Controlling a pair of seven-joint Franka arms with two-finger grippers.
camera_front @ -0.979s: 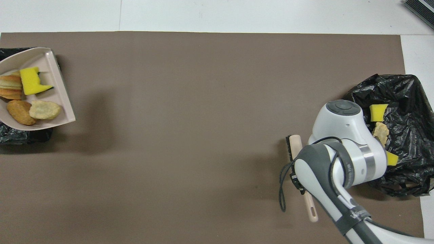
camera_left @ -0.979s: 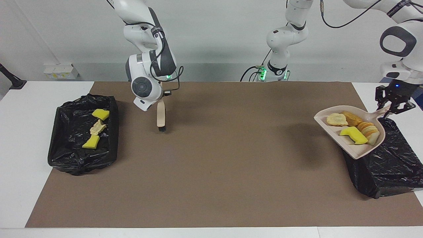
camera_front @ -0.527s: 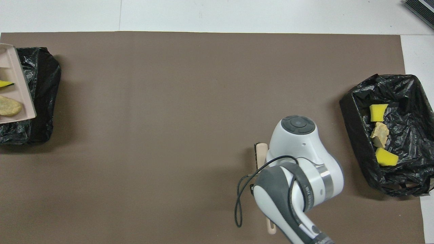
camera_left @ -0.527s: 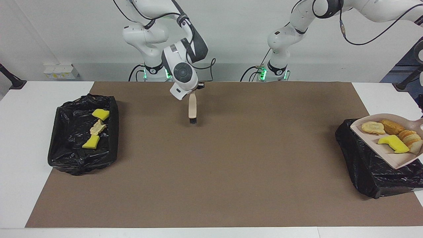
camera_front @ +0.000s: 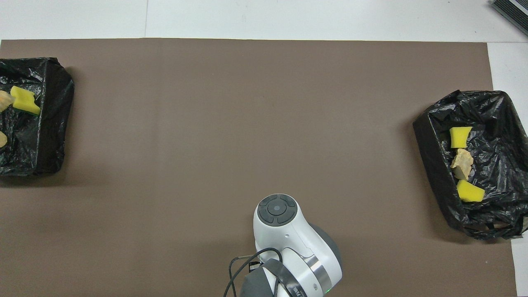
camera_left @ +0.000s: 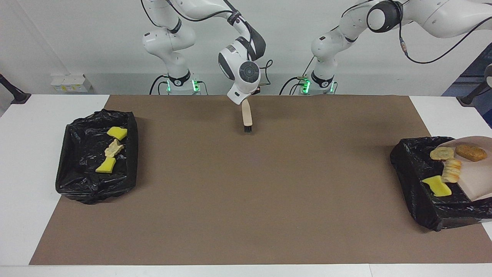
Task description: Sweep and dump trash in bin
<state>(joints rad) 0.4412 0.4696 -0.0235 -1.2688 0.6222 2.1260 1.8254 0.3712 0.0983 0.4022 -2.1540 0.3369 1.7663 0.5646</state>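
Seven scraps total, all bagged or nearly. Three sit in the black-lined bin at left of the facing frame: two yellow sponge bits w/ a tan lump between them. Four more are at the second bin, right edge of that frame: a yellow sponge chunk and a ridged bread piece look already down in the liner, a pale lump is at the lip, and a brown lump is on the tilted dustpan.

Right gripper, jaws pressed on the brush handle, hangs it bristles-down over the mat, upper centre. Left gripper is out of frame past the right edge; jaws shut, presumably on the dustpan handle.

Sweeping looks done, no scraps on the mat. Left: finish tipping that last lump or two, approx.
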